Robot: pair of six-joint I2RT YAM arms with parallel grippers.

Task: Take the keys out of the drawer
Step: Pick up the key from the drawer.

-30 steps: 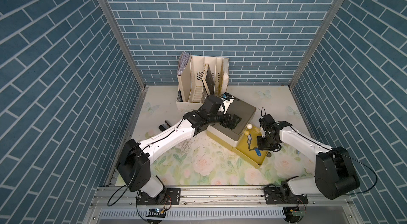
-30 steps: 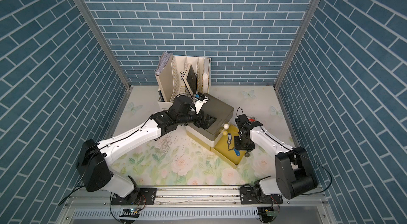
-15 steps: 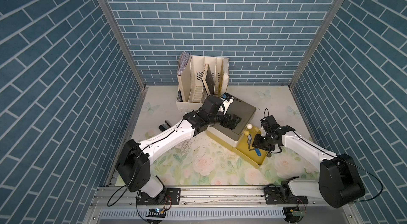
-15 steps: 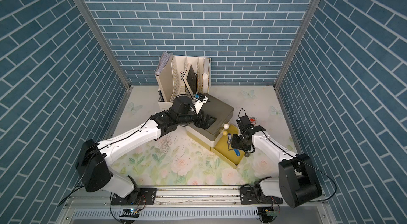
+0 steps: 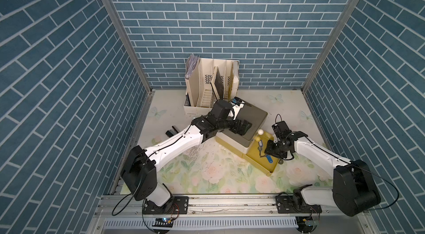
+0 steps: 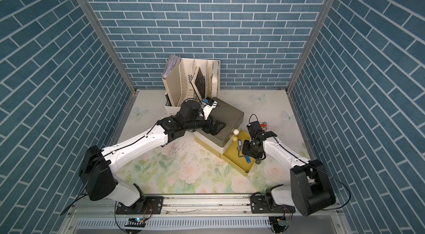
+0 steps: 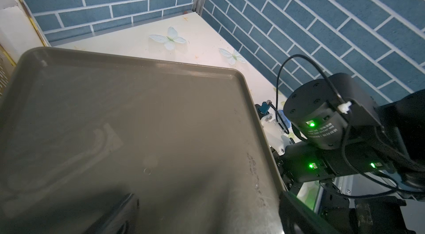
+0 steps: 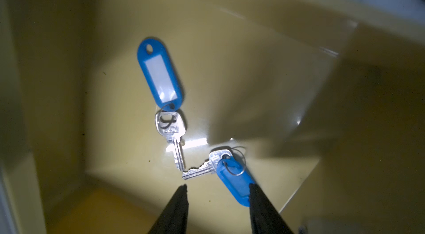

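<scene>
Two keys (image 8: 177, 155), each on a ring with a blue tag (image 8: 161, 76), lie flat on the floor of the open yellow drawer (image 5: 257, 163), blade tips almost meeting. The drawer stands pulled out of a grey-topped drawer unit (image 5: 253, 115) toward the front right corner of the worktop (image 5: 207, 175).

The right tool (image 8: 217, 186) hangs over the drawer, jaws partly apart and gripping nothing. One finger (image 8: 259, 205) overlaps the edge of the nearer tag; contact cannot be confirmed.

The left tool (image 5: 242, 127) hovers above the unit's top, jaws wide.

A cream file organiser (image 5: 207, 88) stands at the worktop's back edge, just behind the unit.
</scene>
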